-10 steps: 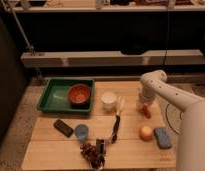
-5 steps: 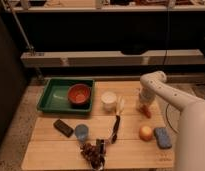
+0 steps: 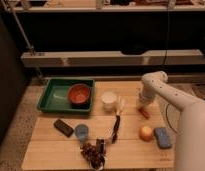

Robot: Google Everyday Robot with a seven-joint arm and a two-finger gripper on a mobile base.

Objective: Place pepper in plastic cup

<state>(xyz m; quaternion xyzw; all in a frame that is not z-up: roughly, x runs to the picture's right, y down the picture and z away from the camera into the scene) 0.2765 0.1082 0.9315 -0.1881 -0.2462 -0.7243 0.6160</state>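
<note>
I am holding my gripper [image 3: 143, 106] just above the pepper [image 3: 144, 114]; I cannot tell its state. Next move: grasping, then carrying to the plastic cup [image 3: 81, 132].

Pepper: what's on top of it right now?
The gripper sits directly over the pepper on the table, right of the white cup. Only part of the pepper shows; whether it is touched is hidden.

A red bowl [image 3: 79, 93] sits in the green tray [image 3: 53, 96], white cup [image 3: 109, 101] beside.
</note>
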